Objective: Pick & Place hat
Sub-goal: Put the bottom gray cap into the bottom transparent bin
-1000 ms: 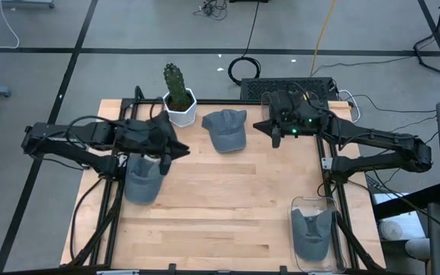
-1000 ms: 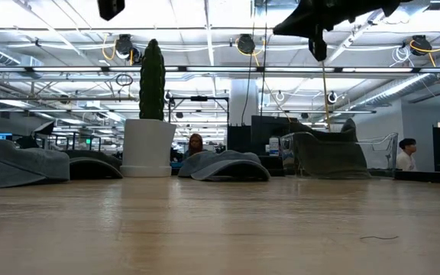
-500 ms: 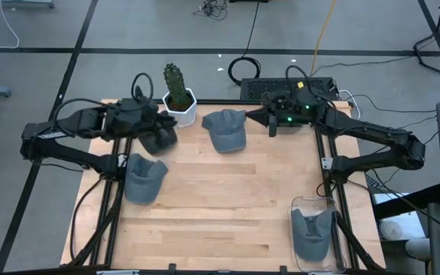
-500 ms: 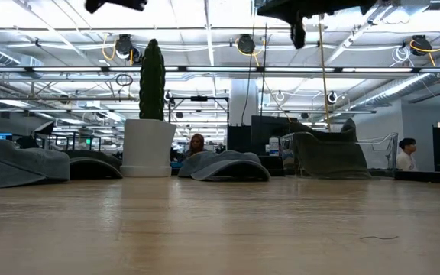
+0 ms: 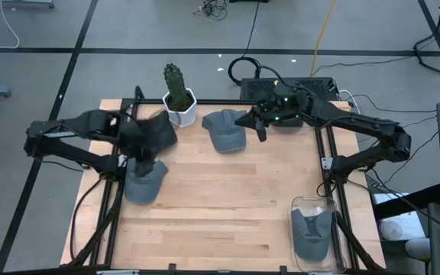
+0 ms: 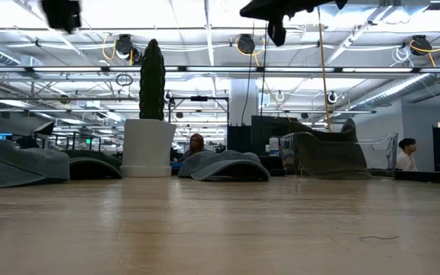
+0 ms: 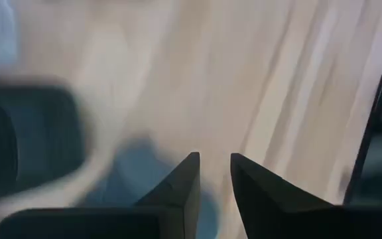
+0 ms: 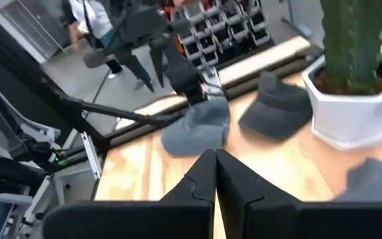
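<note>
Above the desk (image 5: 228, 198), my right jaws (image 5: 260, 128) hang just right of the hat (image 5: 225, 130) lying at the desk's far middle, with the potted cactus (image 5: 179, 97) beyond that hat to its left. My left jaws (image 5: 150, 150) sit over the desk's left side, directly above a second hat (image 5: 144, 180) resting on the boards below them, and the cactus stands ahead and to their right. Well behind my right jaws, at the near right corner, a third hat (image 5: 312, 231) lies inside a clear bin (image 5: 304, 203). From desk level, the cactus (image 6: 148, 107) stands left of the middle hat (image 6: 224, 165), the bin (image 6: 334, 155) to the right.
</note>
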Controlling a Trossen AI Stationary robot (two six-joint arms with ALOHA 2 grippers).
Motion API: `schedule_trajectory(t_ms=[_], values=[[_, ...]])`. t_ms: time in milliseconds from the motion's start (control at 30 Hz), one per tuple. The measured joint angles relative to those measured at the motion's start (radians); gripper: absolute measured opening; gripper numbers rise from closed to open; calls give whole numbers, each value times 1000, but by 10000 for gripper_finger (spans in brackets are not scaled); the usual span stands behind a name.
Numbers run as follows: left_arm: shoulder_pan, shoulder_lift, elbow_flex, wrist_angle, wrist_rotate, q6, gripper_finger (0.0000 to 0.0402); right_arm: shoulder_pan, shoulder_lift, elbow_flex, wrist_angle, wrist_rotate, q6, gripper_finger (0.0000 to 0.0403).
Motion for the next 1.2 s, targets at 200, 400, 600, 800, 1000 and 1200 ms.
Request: schedule_trajectory(t_ms=[200, 400, 600, 800, 1000, 1200], values=[[-66, 32, -112, -120, 21, 67, 119, -1, 1, -38, 2, 2, 28, 0], [-70, 25, -304, -16, 119, 56, 200, 6, 0, -46, 15, 9, 84, 0], [-65, 23, -502, 32, 135, 91, 273, 32, 0, -46, 15, 95, 87, 0], [-54, 23, -625, 168, 156, 88, 289, 54, 0, -46, 15, 138, 118, 0], [-54, 23, -669, 220, 98, 90, 244, 71, 0, -47, 14, 191, 142, 0], [-54, 23, -671, 300, 109, 24, 150, 71, 0, -47, 15, 195, 150, 0]])
